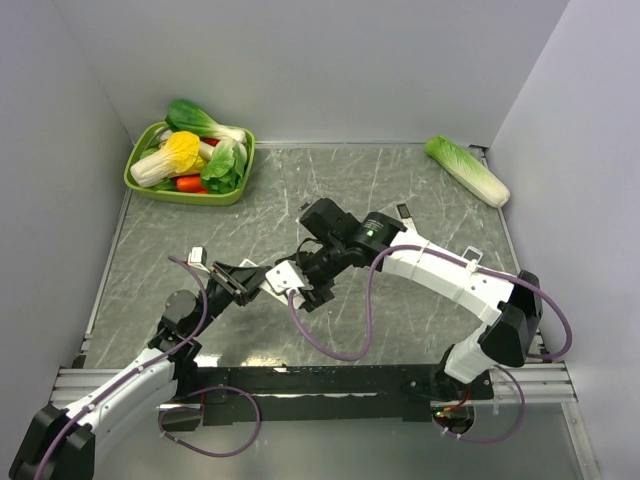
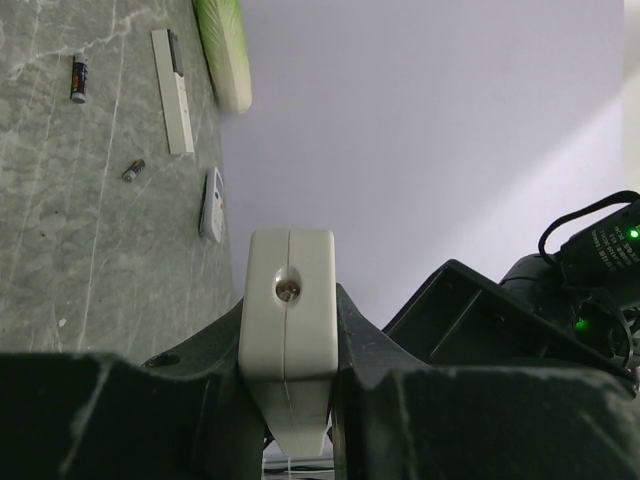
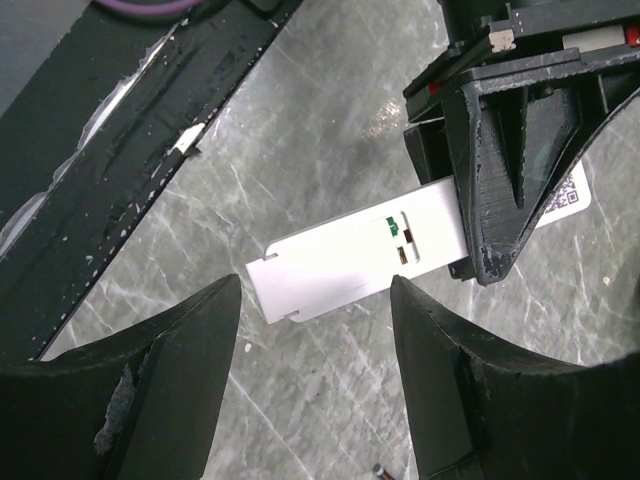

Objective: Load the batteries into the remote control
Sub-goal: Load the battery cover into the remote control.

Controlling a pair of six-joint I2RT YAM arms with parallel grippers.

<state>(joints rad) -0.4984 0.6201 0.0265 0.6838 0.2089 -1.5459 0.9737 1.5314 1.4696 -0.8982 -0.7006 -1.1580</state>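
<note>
My left gripper (image 1: 248,280) (image 2: 290,300) is shut on the remote control (image 1: 285,277) (image 2: 290,310), a slim white bar held by one end well above the table. In the right wrist view the remote control (image 3: 350,260) shows its back, with the open recess and a small green part near the left gripper's fingers (image 3: 500,190). My right gripper (image 1: 318,285) (image 3: 313,283) hangs open over the remote's free end, holding nothing. Two small dark cells (image 2: 79,78) (image 2: 133,171) lie far off on the table; I cannot tell whether they are the batteries. A cylinder's tip (image 3: 380,470) shows at the bottom edge.
A green basket (image 1: 140,180) of toy vegetables stands at the back left, and a cabbage (image 1: 467,170) lies at the back right. A long white remote with a black end (image 2: 172,90) and a shorter white remote (image 2: 213,205) lie on the marble table (image 1: 420,190).
</note>
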